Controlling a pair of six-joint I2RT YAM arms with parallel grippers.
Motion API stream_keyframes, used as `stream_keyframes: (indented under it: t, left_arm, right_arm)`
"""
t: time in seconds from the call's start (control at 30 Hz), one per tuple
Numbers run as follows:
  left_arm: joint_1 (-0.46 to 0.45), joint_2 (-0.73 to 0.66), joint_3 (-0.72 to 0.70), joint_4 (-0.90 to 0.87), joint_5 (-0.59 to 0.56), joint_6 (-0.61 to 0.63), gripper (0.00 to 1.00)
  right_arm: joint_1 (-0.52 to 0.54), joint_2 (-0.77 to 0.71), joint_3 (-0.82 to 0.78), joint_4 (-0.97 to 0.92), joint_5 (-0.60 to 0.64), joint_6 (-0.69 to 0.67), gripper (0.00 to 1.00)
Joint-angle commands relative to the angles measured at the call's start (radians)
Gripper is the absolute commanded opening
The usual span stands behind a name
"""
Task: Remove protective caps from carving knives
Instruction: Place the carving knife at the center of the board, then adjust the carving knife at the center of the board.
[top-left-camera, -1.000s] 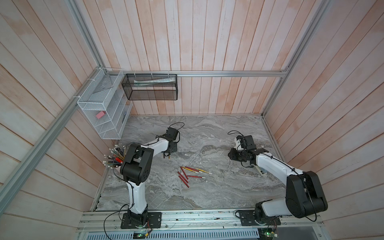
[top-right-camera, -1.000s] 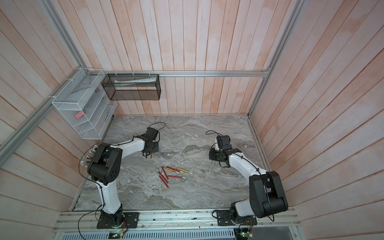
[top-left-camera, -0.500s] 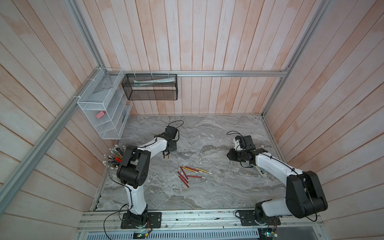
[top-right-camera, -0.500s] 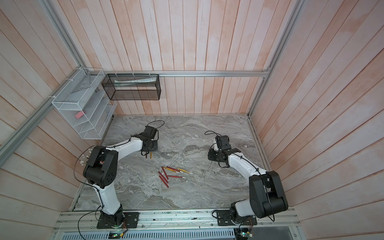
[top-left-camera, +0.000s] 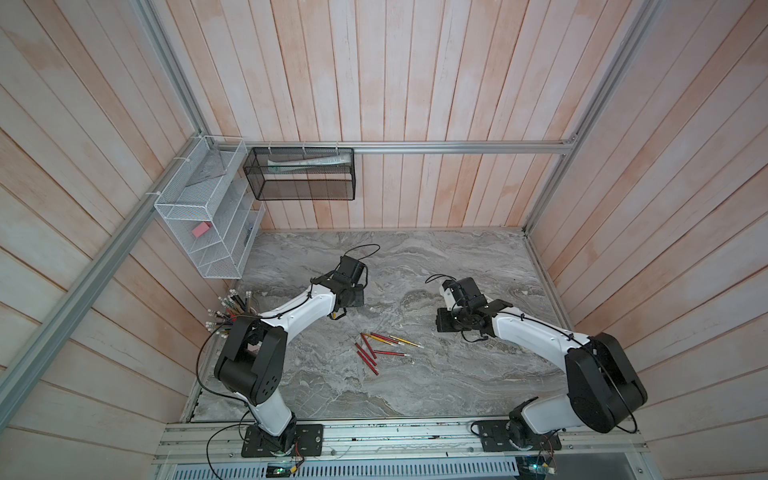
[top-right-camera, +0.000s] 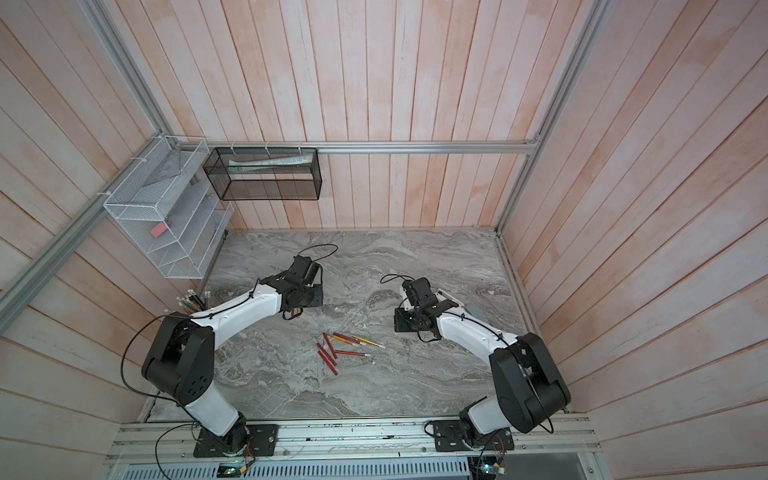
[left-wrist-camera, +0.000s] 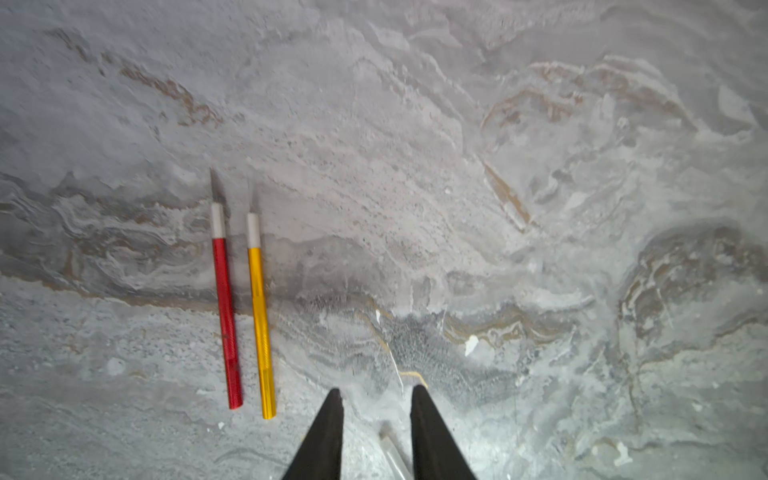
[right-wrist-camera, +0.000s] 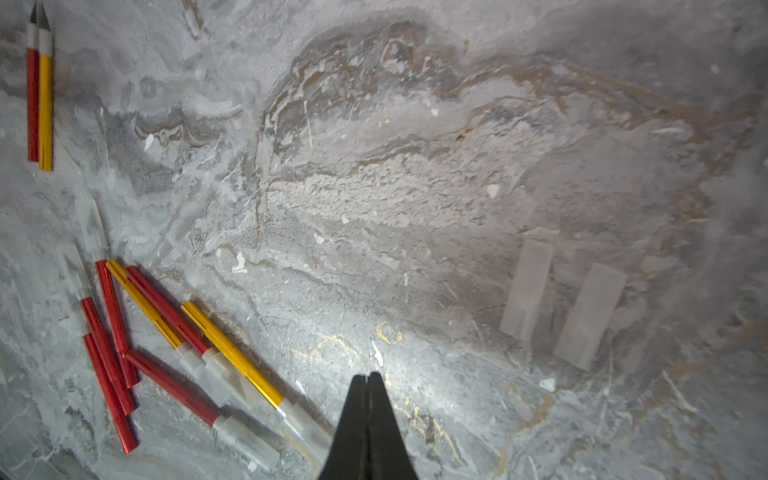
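The left fingers (left-wrist-camera: 328, 436) are held a little apart over the grey surface (left-wrist-camera: 540, 208), and nothing is gripped. A small clear piece (left-wrist-camera: 392, 453) is seen between them; what it is cannot be told. Near them a red knife (left-wrist-camera: 226, 320) and a yellow knife (left-wrist-camera: 261, 332) are laid side by side with bare blades. The right fingers (right-wrist-camera: 368, 407) are pressed shut on nothing. Close by, a pile of knives (right-wrist-camera: 166, 332) is seen, some with clear covers on, and two loose caps (right-wrist-camera: 527, 291) are laid well apart from it.

Arms (top-left-camera: 299, 309): white links, black joints, looping black cables (top-left-camera: 368, 246), tapered black gripper fingers (left-wrist-camera: 324, 440).
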Motion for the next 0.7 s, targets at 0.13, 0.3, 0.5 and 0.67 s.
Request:
stream_keyframes:
  t: [0.13,0.3,0.5,0.67]
  left_arm:
    - [-0.002,-0.010,-0.020,0.029,0.064,-0.023,0.30]
    - [-0.009,0.013,-0.011,0.047,0.090,-0.023,0.30]
    - [-0.053,0.059,0.035,0.057,0.117,-0.021,0.30]
    - [-0.095,0.116,0.077,0.072,0.151,-0.025,0.24]
  right_arm:
    - [0.057,-0.044,-0.062,0.003,-0.083,0.070,0.00]
    - [0.062,-0.092,-0.140,0.027,-0.130,0.121,0.00]
    - [0.098,-0.084,-0.193,0.059,-0.156,0.164,0.00]
    - [0.105,-0.059,-0.214,0.095,-0.194,0.181,0.00]
